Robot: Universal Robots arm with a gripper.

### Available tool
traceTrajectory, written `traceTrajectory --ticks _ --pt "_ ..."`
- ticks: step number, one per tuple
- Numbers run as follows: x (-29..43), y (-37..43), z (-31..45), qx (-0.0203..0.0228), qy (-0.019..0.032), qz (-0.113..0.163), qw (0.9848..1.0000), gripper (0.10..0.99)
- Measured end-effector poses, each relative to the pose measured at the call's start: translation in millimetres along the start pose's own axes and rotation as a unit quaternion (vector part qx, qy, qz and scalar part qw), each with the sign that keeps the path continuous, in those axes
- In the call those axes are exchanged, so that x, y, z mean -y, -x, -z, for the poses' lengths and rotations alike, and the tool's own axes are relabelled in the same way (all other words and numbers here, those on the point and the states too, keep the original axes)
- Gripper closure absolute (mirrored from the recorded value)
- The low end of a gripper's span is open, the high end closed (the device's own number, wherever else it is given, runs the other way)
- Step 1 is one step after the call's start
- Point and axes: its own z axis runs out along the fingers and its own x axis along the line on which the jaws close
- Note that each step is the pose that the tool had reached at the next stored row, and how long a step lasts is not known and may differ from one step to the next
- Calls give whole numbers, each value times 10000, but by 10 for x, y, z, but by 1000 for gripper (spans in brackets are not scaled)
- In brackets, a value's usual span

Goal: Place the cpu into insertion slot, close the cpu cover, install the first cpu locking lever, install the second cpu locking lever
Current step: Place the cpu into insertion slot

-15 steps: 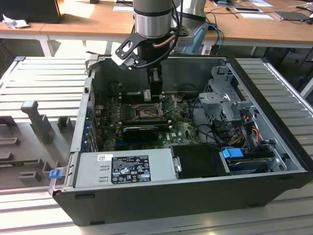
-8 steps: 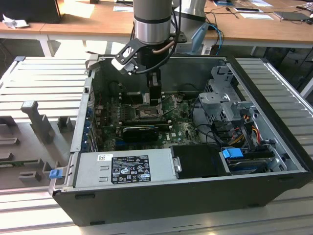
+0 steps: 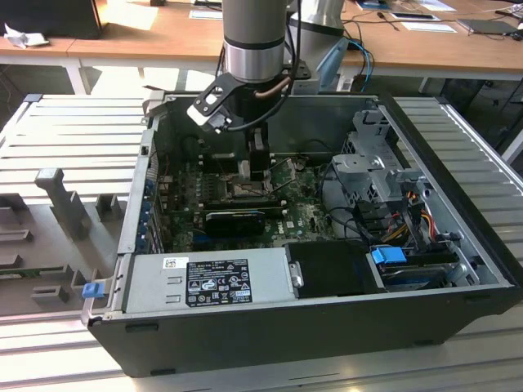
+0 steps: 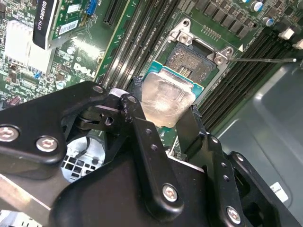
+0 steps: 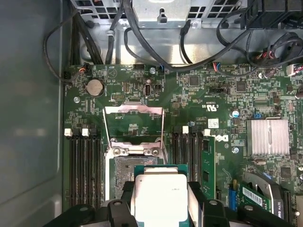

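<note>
My gripper [image 4: 165,105] is shut on the cpu [image 4: 166,97], a pale silver square chip on a green backing, pinched at two opposite edges by the black fingers [image 4: 193,124]. In both wrist views the cpu [image 5: 161,195] hangs just off to one side of the insertion slot [image 5: 120,176], partly covering it. The slot [image 4: 191,64] shows its grey contact field and metal corner brackets. The cpu cover [image 5: 134,110] is swung open, away from the slot, and the board shows through its window. In the exterior view the gripper [image 3: 260,173] hangs low inside the case over the green motherboard [image 3: 306,214].
A thin metal lever rod [image 4: 260,59] sticks out sideways from the socket. Memory slots [image 5: 85,165] flank the socket, and a silver heat sink [image 5: 267,137] lies beyond. A long black card [image 3: 235,219], the power supply [image 3: 208,282], the drive cage [image 3: 376,159] and cables [image 3: 413,214] crowd the case.
</note>
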Motion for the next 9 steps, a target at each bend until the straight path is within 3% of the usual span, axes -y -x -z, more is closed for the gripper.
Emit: traceTrajectory --ticks 7,9 --pt "5 1 -73 -5 -4 78 10000 557" --pt "9 -1 -142 -6 -4 82 10000 557"
